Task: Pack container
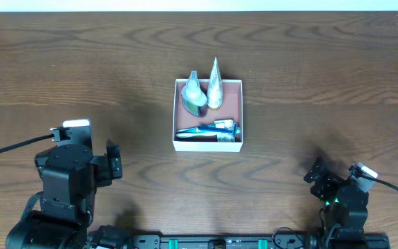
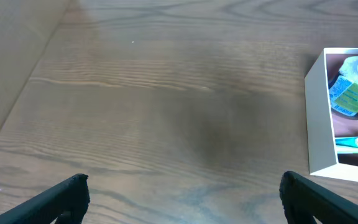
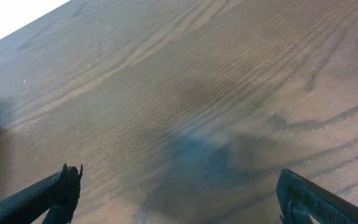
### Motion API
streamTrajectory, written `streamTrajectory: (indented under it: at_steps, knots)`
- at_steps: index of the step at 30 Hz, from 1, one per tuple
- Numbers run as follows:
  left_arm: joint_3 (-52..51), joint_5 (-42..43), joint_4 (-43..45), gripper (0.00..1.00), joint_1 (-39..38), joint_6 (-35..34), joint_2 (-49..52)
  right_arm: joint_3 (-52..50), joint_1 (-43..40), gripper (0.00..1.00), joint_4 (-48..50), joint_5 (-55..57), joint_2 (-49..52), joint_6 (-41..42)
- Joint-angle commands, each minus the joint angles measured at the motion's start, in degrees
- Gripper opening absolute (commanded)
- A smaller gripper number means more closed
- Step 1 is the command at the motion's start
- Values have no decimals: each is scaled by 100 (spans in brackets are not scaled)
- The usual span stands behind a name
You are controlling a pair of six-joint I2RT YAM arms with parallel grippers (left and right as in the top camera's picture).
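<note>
Left tool [image 2: 184, 182] wide, empty; right tool [image 3: 179, 175] same. Container [image 1: 208, 146] looks packed, toiletries [image 1: 197, 97] inside. Best: park arms clear of walls, no nudging.

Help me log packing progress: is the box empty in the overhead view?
No, the box holds a silvery tube, and a blue item lies by its near wall.

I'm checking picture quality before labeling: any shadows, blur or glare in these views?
Overhead: sharp, evenly lit, soft shadows on the table lower left and lower right. Left wrist: a soft shadow mid-table, the container wall bright. Right wrist: a dark bluish shadow patch, overexposed white top-left corner.
</note>
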Motion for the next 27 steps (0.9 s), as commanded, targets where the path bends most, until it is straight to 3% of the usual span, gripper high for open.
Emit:
streamTrajectory:
  at_steps: [1,10,13,16,20,27]
  knots:
    - [20,-50,-9,98,24,-72,0,-15,59,99,-26,-22,-46,81]
    - [-20,-52,-11,98,79,-70,-28,-15,59,99,-26,-22,-46,81]
    - [-229,4,2,98,474,-79,-321,-15,59,99,-28,-22,-46,81]
    - [-568,686,127,98,1064,-72,-769,-15,59,99,-26,-22,-46,81]
    - [-1340,1572,544,98,1718,96,-1513,-15,59,99,-28,-22,-46,81]
    - [-3191,2306,1768,98,1825,232,-2927,-15,59,99,-28,-22,-46,81]
